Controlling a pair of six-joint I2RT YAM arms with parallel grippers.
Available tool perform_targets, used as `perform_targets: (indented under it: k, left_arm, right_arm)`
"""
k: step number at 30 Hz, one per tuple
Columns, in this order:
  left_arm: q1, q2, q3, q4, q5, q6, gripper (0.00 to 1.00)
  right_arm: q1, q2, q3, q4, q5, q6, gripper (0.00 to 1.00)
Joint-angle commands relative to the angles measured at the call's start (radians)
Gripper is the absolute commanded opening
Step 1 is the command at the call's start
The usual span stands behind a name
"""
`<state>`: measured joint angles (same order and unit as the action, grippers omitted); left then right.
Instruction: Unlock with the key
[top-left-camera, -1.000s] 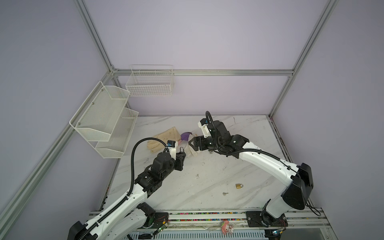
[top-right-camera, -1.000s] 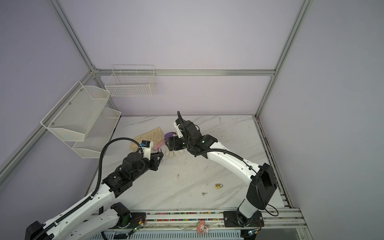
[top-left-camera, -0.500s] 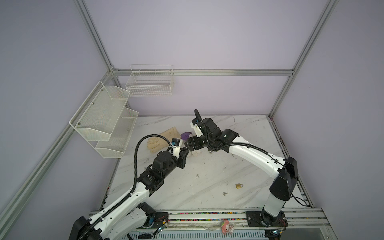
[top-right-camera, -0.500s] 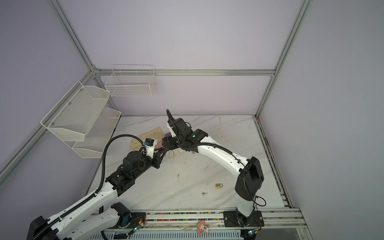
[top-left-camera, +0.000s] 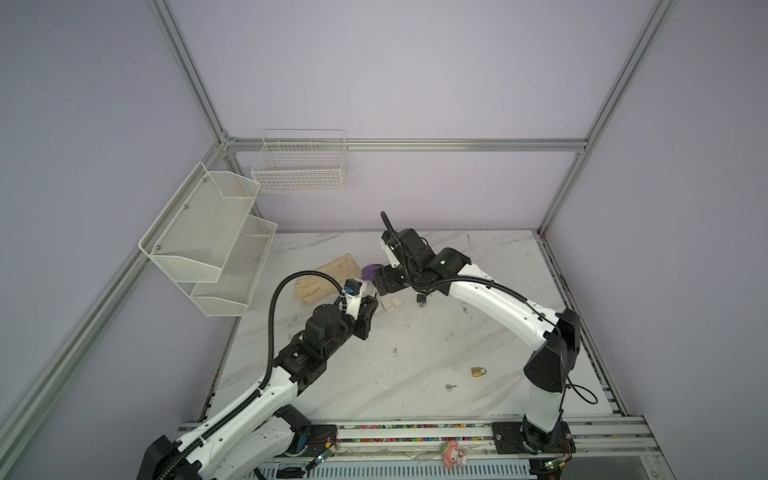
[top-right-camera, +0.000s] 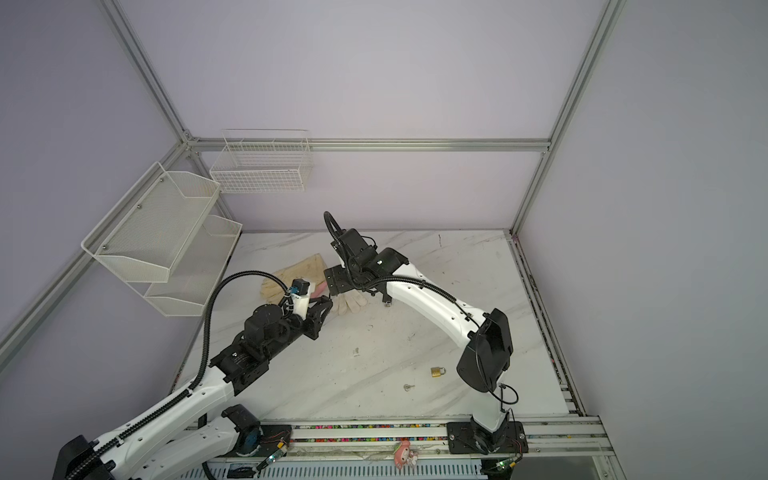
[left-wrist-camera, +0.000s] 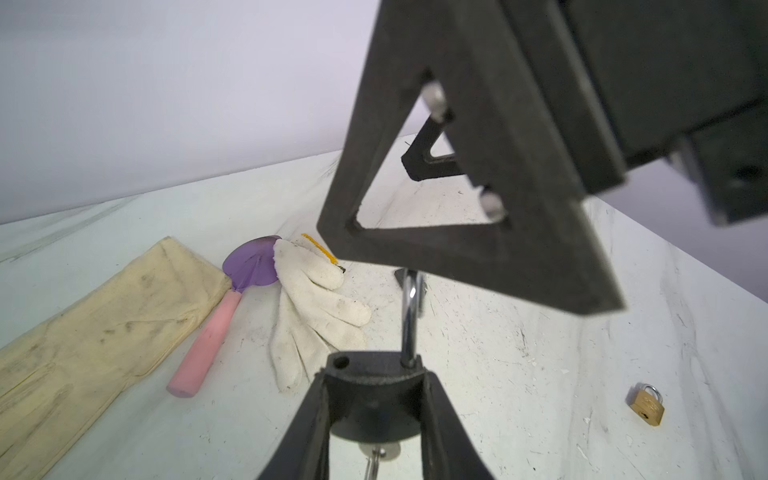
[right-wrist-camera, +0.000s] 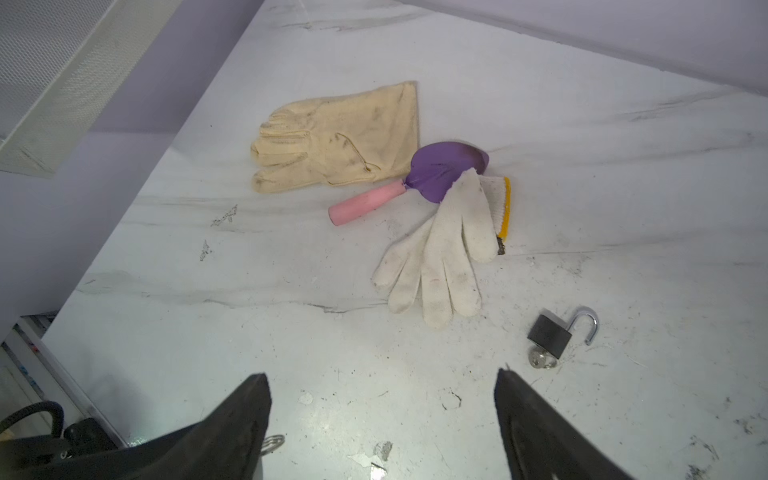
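purple trowel (right-wrist-camera: 444, 170) with pink handle (right-wrist-camera: 365, 203), cream glove (right-wrist-camera: 340, 137), gold padlock (left-wrist-camera: 646, 405).

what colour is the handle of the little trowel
Pink. The trowel handle shows best in the right wrist view.

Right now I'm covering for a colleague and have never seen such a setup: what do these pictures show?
A left arm and a right arm, both robots, work over a marble table. Two pictures look down from overhead; two come from a camera on each wrist. The left end effector is shut on a black padlock with its shackle open. The right end effector is open and empty. On the table lie a second black padlock, also open, a brass padlock, a small key, a tan glove, a white glove and a purple trowel.
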<state>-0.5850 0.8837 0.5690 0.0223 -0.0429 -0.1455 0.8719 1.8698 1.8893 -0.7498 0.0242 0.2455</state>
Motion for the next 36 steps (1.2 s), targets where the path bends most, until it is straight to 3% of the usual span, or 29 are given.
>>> perform_targets:
  k: [1,10,13,18,25,36]
  left_arm:
    - [-0.003,-0.034,-0.041,0.098,0.001,0.034,0.0]
    - [-0.003,-0.03,-0.037,0.097,-0.038,0.005,0.0]
    - [-0.003,-0.019,-0.021,0.059,-0.053,-0.019,0.0]
    - [-0.003,0.014,0.06,-0.16,-0.081,-0.138,0.0]
    - [-0.003,0.171,0.203,-0.515,-0.111,-0.351,0.0]
    - [-0.003,0.448,0.331,-0.695,-0.148,-0.461,0.0]
  right_arm:
    - [-0.005,0.008,0.019,-0.094,0.021,-0.044,0.87]
    - [-0.009,-0.058,-0.064,-0.072,-0.052,-0.042,0.87]
    - [-0.021,-0.092,-0.093,-0.061,0.003,-0.02,0.87]
    - [-0.077,-0.174,-0.205,0.002,0.066,0.041,0.89]
    - [-0.11,-0.277,-0.4,0.148,0.079,0.122,0.9]
    - [-0.14,-0.309,-0.509,0.207,0.04,0.149,0.9]
